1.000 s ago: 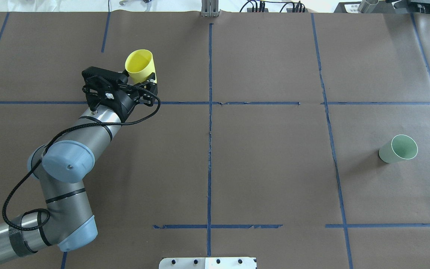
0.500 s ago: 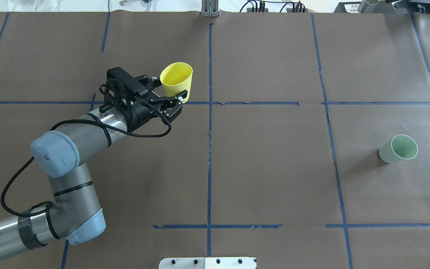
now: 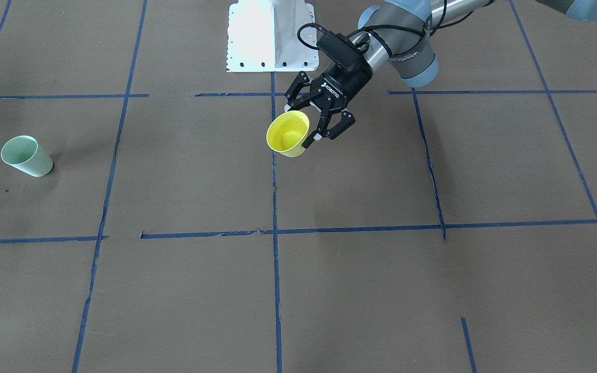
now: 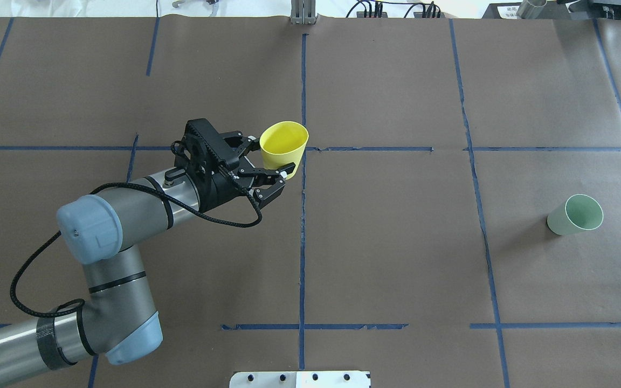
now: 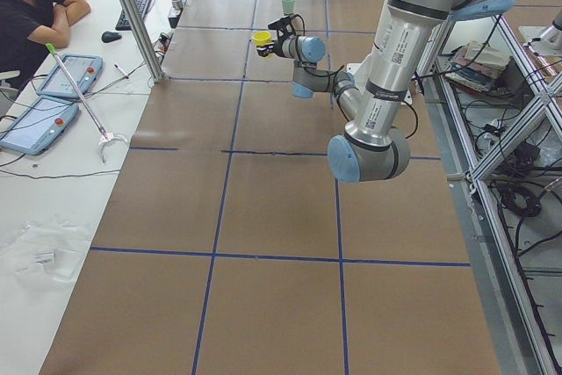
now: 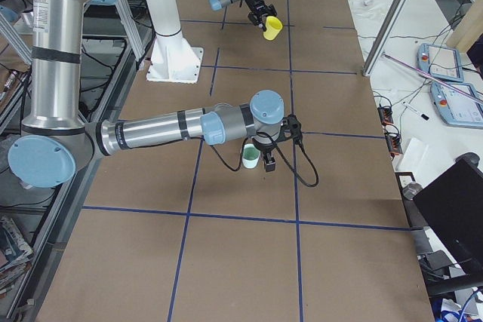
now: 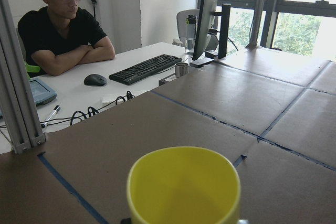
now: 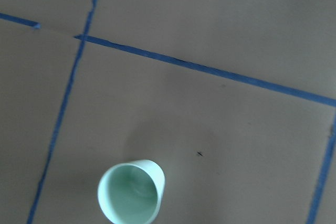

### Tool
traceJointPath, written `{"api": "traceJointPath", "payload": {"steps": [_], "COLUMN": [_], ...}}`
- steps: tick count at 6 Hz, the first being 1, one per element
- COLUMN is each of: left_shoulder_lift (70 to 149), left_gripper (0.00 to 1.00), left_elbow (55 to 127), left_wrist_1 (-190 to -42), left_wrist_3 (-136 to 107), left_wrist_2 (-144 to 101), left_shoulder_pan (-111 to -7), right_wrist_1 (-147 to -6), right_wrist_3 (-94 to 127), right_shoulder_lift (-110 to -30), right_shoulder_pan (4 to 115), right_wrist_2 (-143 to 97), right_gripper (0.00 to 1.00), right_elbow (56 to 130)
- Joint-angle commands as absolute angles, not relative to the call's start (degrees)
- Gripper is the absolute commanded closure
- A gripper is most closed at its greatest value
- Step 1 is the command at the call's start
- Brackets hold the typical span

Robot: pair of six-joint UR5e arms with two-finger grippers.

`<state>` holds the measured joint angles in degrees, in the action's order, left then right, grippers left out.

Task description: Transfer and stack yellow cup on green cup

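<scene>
Task step: carrying; the stack is not yet made.
Left jaws: pinching the yellow cup by its wall, mouth up, clear of the desk.
Yellow cup's place: in the overhead view, about 10 o'clock from the desk's centre, just by the middle blue tape line.
Green cup: upright on the desk, mouth open, out at 3 o'clock, well apart from the yellow one.
Right jaws: seen only in the right-side view, close by the green cup; spread wide open.
Risk, slip: a smooth tapered wall could slide out of the pinch if the swing is quick.
Risk, reach: the green cup probably lies beyond the left arm, so a hand-over may drop the cup.
Risk, tipping: an off-centre or tilted descent would likely knock the light green cup over.
</scene>
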<state>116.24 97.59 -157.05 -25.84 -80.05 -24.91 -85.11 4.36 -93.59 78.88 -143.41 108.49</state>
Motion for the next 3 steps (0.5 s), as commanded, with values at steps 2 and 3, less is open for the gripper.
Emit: {"api": "traceJointPath", "payload": {"steps": [2, 3], "left_shoulder_lift": [116.46, 116.37], "left_gripper": [0.86, 0.86], "left_elbow": [97.82, 97.39], "left_wrist_1": [-157.67, -159.68], "left_wrist_3": [-25.75, -25.75], "left_wrist_2": [-80.07, -79.89], "left_shoulder_pan": [-22.6, -22.15], "right_wrist_1": [-85.08, -85.08], "right_wrist_3": [25.83, 33.67], "right_shoulder_lift": [-76.18, -71.59], "right_shoulder_pan": [65.61, 61.22], "right_wrist_2": [-144.05, -143.97], "right_gripper": [0.0, 0.0], "right_elbow": [109.69, 109.43]}}
